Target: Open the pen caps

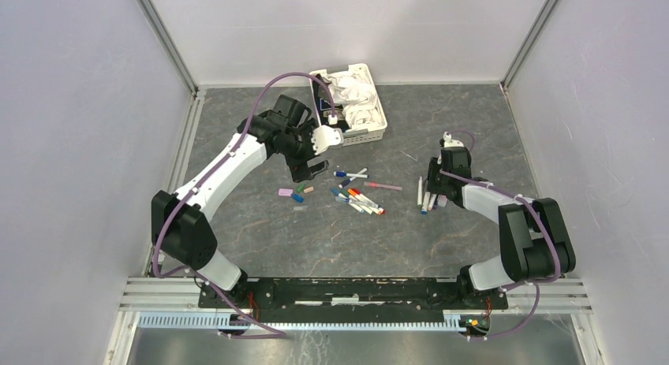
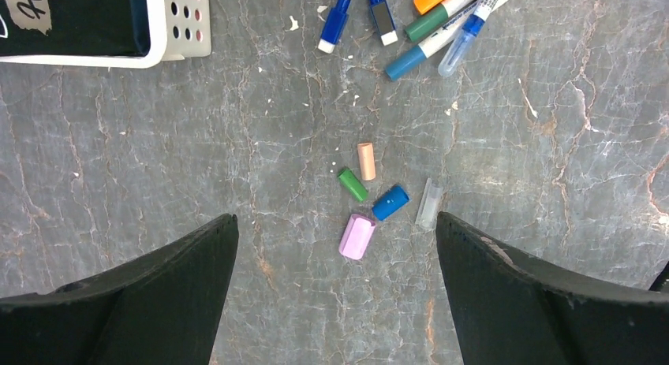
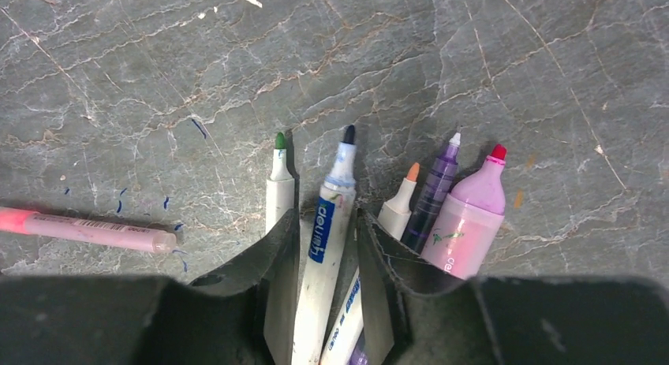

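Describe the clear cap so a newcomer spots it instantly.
From the white slotted basket at the back, move forward to the loose caps beneath the open left gripper. The clear cap lies on the cluster's front side, next to the blue cap. It alone is see-through; its neighbours are solid colours.

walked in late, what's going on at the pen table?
Pen uncapping, partway through. The left gripper hangs wide open over five loose pen caps on the table. The right gripper straddles a dark-tipped pen, jaws partly open, in a row of uncapped pens. A pile of capped pens lies between the arms.
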### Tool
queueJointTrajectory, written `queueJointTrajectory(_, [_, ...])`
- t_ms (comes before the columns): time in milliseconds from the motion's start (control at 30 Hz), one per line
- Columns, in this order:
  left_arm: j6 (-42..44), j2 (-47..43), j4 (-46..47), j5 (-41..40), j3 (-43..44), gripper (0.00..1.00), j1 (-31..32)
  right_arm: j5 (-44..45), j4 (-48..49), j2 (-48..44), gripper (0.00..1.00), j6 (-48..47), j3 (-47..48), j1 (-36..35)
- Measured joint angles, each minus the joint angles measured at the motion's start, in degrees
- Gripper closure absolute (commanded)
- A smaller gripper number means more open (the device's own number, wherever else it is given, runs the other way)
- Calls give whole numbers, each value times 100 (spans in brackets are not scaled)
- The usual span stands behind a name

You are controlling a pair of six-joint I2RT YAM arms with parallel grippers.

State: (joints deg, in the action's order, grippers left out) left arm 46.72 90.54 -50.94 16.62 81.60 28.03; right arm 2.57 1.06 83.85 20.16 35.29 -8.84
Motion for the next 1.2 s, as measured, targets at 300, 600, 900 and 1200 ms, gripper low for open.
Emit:
queueJointTrajectory(300, [-46, -26, -68, -7, 0, 0, 0, 118, -101, -229, 67, -31, -17, -131])
queueJointTrajectory(600, [-48, -39, -131, -52, 107, 0, 0, 166, -553, -297, 69, -739, 11, -293])
queueJointTrajectory(900, [-46, -160, -133, -153, 190, 0, -4, 94, -686, -208, 70, -1021, 26, -306])
queueJointTrajectory(1200, [-46, -299, -164, -173, 214, 0, -4, 306, -1128, -564, 61, -1150, 15, -306])
